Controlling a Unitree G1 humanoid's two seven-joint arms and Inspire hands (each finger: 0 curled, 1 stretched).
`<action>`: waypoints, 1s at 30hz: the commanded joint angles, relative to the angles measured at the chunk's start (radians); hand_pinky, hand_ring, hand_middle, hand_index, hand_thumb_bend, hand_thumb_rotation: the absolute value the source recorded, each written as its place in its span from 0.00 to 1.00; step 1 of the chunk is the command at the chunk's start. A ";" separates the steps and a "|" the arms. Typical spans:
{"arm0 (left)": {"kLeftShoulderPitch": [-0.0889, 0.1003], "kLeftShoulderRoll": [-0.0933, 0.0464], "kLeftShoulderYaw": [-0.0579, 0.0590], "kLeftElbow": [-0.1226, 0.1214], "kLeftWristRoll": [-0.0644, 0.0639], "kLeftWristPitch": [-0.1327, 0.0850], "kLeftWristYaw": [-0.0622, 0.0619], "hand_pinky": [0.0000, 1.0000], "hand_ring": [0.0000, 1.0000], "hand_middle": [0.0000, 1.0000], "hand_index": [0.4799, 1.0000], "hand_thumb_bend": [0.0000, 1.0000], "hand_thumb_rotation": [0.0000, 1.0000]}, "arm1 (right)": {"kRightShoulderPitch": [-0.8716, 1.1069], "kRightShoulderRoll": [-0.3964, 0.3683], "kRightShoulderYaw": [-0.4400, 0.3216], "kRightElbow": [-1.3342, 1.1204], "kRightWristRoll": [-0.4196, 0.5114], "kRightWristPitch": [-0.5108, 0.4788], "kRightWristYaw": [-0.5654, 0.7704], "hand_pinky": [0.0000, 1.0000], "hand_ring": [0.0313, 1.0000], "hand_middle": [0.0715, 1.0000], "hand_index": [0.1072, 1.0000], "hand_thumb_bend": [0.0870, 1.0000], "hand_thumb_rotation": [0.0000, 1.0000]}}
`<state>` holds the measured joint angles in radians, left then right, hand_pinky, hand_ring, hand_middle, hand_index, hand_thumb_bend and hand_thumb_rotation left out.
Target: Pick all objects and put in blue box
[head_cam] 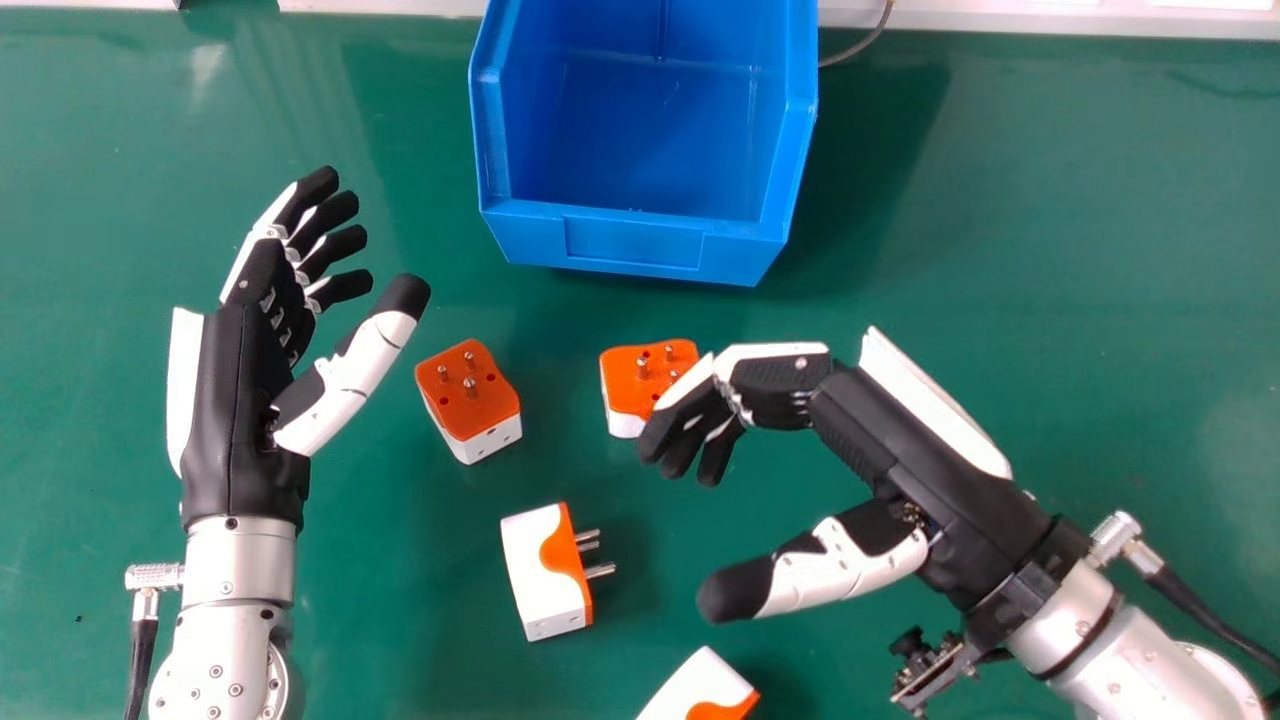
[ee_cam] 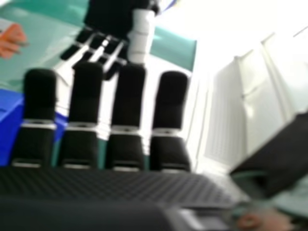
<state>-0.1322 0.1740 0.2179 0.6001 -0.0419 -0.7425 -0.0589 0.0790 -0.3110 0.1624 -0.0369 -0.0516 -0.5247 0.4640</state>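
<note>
My left hand (head_cam: 250, 390) is open over the table's left side, holding nothing. Also open and holding nothing, my right hand (head_cam: 900, 440) has its fingers over part of an orange-and-white plug adapter (head_cam: 622, 380). Another adapter (head_cam: 470, 400), pins up, stands between the hands. A third adapter (head_cam: 540, 570) lies with its pins to the right, left of my right thumb. The bottom edge cuts off a fourth adapter (head_cam: 700, 690). The blue box (head_cam: 630, 240) is at the top centre. In the right hand view, the right hand (ee_cam: 86, 106) has straight fingers, and an orange thing (ee_cam: 12, 36) shows.
The green table (head_cam: 1080, 230) stretches around the box and adapters. A cable (head_cam: 866, 42) runs beside the box's right side, near a pale ledge (head_cam: 1000, 18) along the far edge. In the right hand view, my left hand (ee_cam: 108, 21) appears farther off.
</note>
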 commanded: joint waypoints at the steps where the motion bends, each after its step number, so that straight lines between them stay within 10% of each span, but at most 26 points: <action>1: -0.016 0.009 -0.001 -0.005 -0.006 -0.021 -0.001 0.75 0.82 0.85 0.70 0.72 0.43 | -0.020 -0.019 0.001 -0.033 -0.029 -0.041 -0.008 0.43 0.51 0.54 0.48 0.90 0.59; 24: -0.023 0.011 -0.008 -0.003 0.016 -0.016 0.012 0.75 0.81 0.85 0.70 0.71 0.40 | -0.009 -0.118 -0.003 -0.157 -0.476 -0.119 -0.173 0.41 0.50 0.53 0.50 0.86 0.45; 30: -0.024 0.012 -0.010 -0.003 0.001 -0.011 -0.001 0.76 0.81 0.85 0.70 0.72 0.40 | -0.004 -0.140 0.005 -0.196 -0.633 -0.134 -0.243 0.42 0.50 0.53 0.50 0.86 0.43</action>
<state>-0.1431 0.1754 0.2122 0.6059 -0.0392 -0.7417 -0.0561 0.0745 -0.4369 0.1640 -0.1933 -0.6640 -0.6400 0.2526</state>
